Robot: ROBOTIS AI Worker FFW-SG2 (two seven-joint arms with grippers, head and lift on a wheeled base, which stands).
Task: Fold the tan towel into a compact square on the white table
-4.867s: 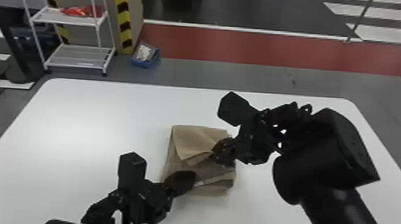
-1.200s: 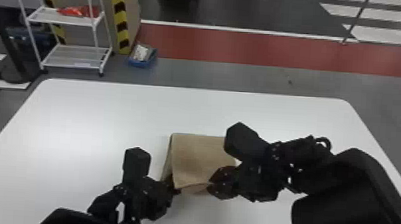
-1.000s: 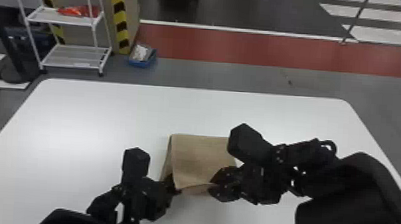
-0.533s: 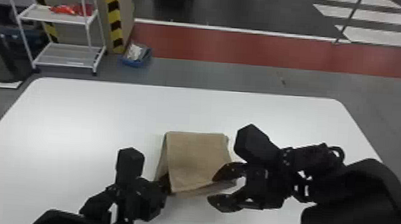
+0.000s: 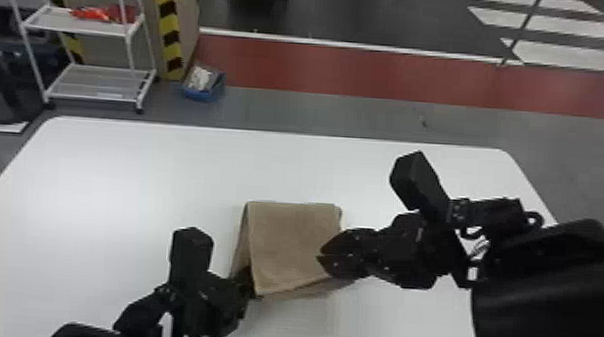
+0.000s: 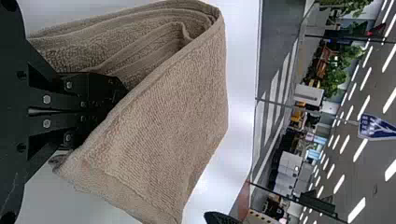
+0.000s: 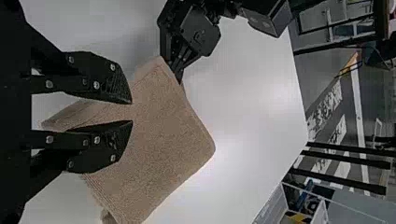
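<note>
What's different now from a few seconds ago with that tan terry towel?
The upper flap of the tan terry towel has come down toward the robot, covering more of the layers below. The right black end effector came nearer with it, seems to have let go at the near right corner, then moved slightly away from the robot. The left black end effector stayed about where it was, at the near left corner.

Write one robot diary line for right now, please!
towel: folded in layers on table | left gripper: among folds, near left corner | right gripper: open, over right edge
</note>
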